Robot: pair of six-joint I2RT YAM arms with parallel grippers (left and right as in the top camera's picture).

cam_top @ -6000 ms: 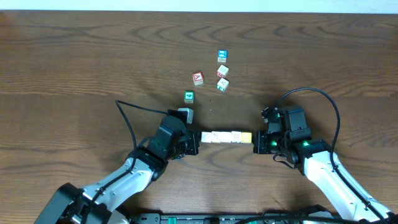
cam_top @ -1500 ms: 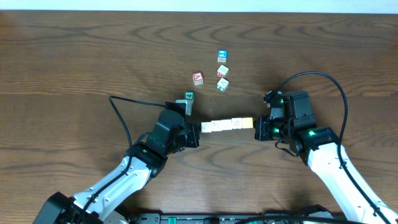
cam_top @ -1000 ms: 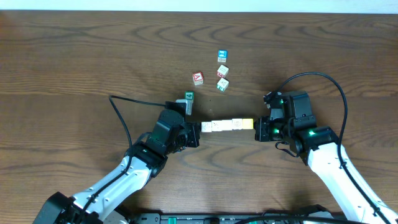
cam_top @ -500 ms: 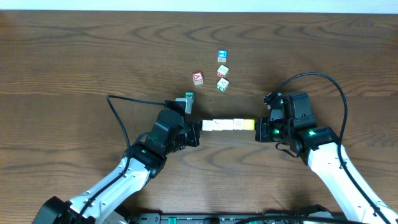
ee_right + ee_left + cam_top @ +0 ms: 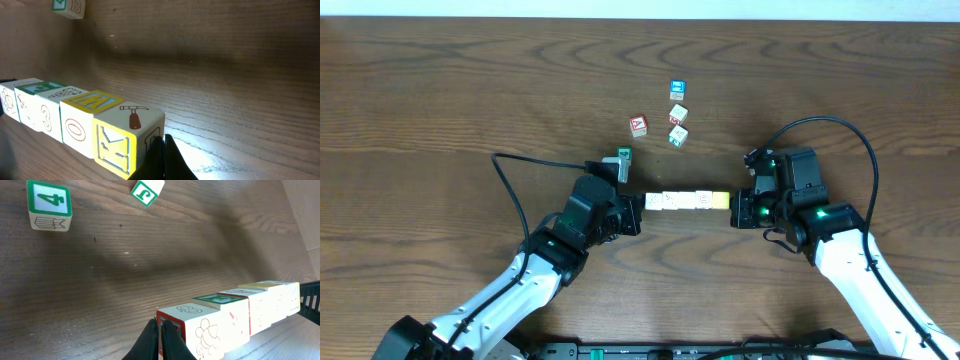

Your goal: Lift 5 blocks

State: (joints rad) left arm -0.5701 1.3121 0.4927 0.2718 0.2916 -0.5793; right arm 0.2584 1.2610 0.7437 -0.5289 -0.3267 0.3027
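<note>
A dark brown wood-grain counter (image 5: 440,90) fills the overhead view, with a pale strip along its far edge. Near the middle of the counter the five blocks (image 5: 686,201) form one straight row, face to face, running left to right. Four are cream-faced, and the yellow block (image 5: 718,200) is at the right end.

The left end effector (image 5: 639,207) has its fingers closed together, tips pressed against the row's left end. In the left wrist view those dark fingers (image 5: 161,332) meet at the red-edged end block (image 5: 200,330). The right end effector (image 5: 733,205) is likewise closed tight and bears on the yellow end. The right wrist view shows its fingertips (image 5: 162,150) against the side of the yellow block (image 5: 125,137), which carries a hammer picture on top. So the row is squeezed between the two closed tips, not held inside either one.

Both wrist views show a soft shadow band on the wood beyond the row. The blocks in the row are held clear of the counter.

Toward the far edge lie loose cubes, all apart from the row:
- a green cube (image 5: 624,155), just beyond the left end effector
- a red cube (image 5: 638,125)
- a blue cube (image 5: 677,90)
- a white cube with red marks (image 5: 678,114)
- a teal-marked cube (image 5: 677,135)
</note>
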